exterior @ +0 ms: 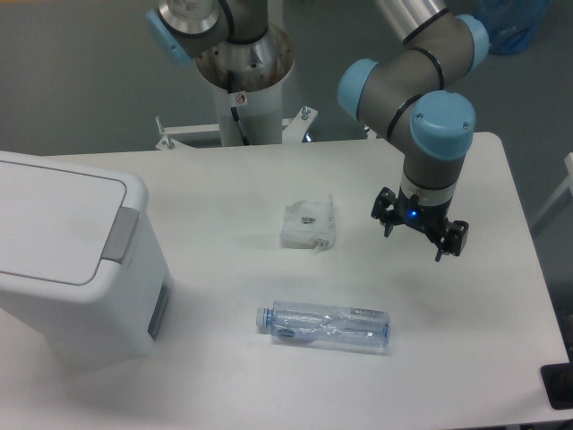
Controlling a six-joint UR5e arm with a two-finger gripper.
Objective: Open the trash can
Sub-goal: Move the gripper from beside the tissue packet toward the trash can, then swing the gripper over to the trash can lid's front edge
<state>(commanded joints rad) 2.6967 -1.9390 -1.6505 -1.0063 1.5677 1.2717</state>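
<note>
The trash can (72, 260) is a large white boxy bin at the table's left edge. Its flat lid is down, and a grey push tab (120, 235) sits at the lid's right side. My gripper (416, 243) hangs over the right half of the table, far from the bin. It points down with its two dark fingers spread apart and nothing between them.
A crumpled white packet (309, 224) lies mid-table. An empty clear plastic bottle (327, 325) lies on its side near the front, cap to the left. The arm's base column (242, 72) stands behind the table. The table's right edge (537, 269) is close to the gripper.
</note>
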